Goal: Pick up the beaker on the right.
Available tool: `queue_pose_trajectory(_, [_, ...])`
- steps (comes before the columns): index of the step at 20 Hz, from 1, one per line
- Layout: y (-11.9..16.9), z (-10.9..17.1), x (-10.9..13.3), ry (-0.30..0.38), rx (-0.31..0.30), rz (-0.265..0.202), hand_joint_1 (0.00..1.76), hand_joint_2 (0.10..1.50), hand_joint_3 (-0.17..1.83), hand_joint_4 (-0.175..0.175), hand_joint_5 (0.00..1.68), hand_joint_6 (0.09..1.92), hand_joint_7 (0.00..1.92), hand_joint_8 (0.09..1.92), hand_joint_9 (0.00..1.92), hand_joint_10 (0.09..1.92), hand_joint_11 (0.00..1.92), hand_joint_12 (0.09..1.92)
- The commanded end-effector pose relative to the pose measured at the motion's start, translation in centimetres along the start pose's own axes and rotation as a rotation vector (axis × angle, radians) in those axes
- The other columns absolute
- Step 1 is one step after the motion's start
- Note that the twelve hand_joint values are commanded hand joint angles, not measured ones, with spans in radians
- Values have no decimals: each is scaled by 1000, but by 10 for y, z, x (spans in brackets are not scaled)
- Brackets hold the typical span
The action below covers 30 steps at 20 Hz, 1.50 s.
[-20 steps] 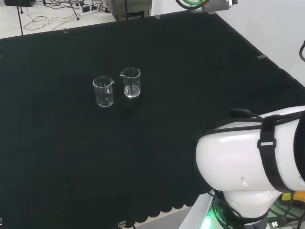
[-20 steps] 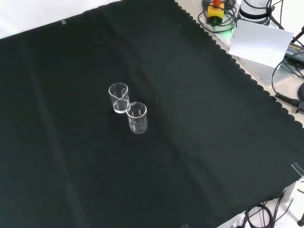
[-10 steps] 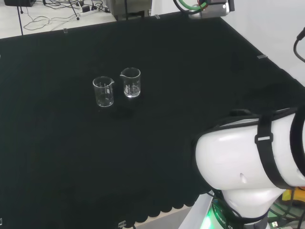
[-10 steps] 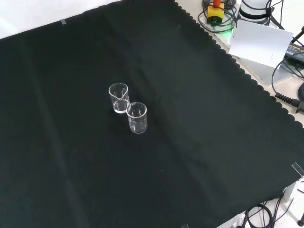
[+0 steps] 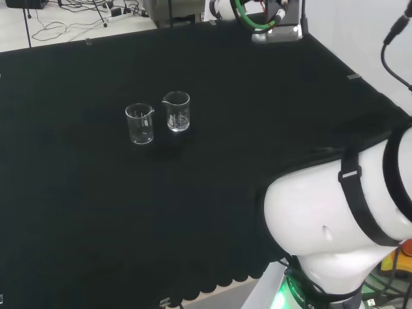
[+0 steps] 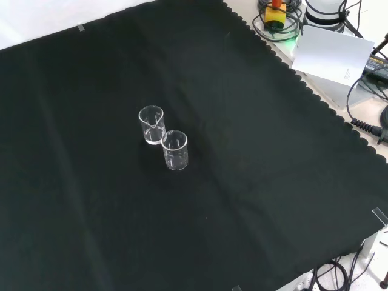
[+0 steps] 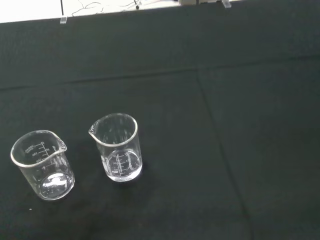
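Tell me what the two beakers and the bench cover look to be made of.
Left beaker and right beaker, as the head view shows them: clear, glossy, likely glass, possibly plastic; the cloth shows through and the rims glint. Cover: matte black woven cloth, with soft creases and a scalloped edge.

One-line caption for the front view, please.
Two clear beakers, one nearer and one just behind it, stand upright on the black cloth, untouched.

No print legible (beaker (image 7: 116, 147) scale marks unreadable)
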<state>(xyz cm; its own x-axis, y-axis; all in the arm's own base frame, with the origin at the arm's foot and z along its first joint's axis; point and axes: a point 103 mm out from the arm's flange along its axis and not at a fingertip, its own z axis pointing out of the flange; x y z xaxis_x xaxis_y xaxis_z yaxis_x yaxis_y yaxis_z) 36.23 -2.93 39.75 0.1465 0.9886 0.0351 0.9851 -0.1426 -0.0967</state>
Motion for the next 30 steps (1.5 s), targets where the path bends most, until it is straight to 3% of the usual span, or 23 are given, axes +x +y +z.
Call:
queue_pose_trajectory(1, [65,66,-10,94,35,-28,406,1133,233,-43,393,162,124,579,231,685,0,1314])
queue_pose_trajectory(10, [132,131,-3,164,66,-48,516,1022,242,-40,377,91,133,600,264,684,0,1318])
queue_pose_trajectory(15, [158,168,7,201,97,-99,593,951,233,-36,344,87,138,605,307,694,0,1328])
queue_pose_trajectory(23, [176,223,18,270,142,-177,750,755,425,-37,363,87,167,614,305,673,0,1329])
queue_pose_trajectory(30, [180,246,23,331,163,-247,781,692,506,-38,393,87,159,612,282,680,0,1314])
